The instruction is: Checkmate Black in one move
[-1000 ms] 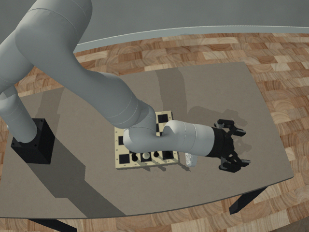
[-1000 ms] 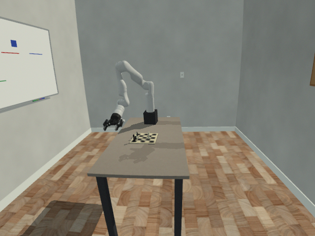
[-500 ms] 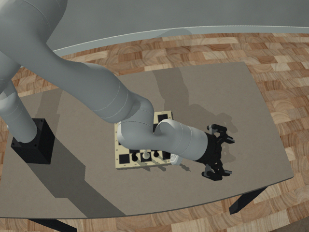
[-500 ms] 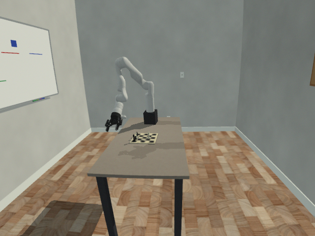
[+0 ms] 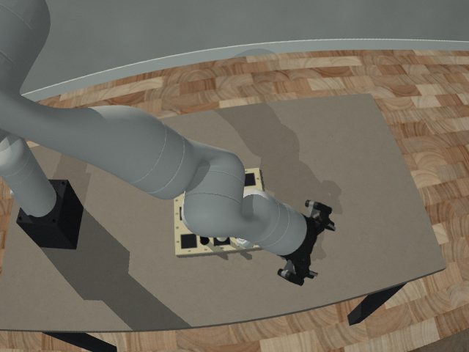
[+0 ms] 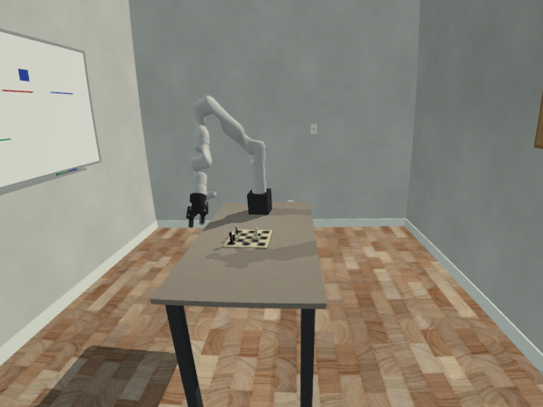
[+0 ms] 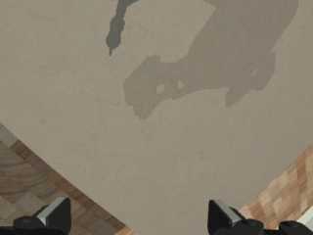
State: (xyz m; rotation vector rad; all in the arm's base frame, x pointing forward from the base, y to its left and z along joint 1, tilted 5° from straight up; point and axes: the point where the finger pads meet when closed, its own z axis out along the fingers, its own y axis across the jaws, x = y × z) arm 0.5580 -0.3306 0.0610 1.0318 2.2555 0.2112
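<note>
The small chessboard [image 6: 249,238] lies on the table, a little toward the arm's base. In the exterior view two black pieces [image 6: 232,236] stand at its left side and a white piece [image 6: 255,231] near its far middle. In the overhead view my arm hides most of the board; a black piece [image 5: 204,240] and a white piece show at its near edge. My gripper [image 5: 322,248] [image 6: 196,217] is open and empty, off to the side of the board. It hangs high by the table's left edge.
The arm's black base block [image 6: 259,201] stands at the far end of the table. A whiteboard [image 6: 39,109] hangs on the left wall.
</note>
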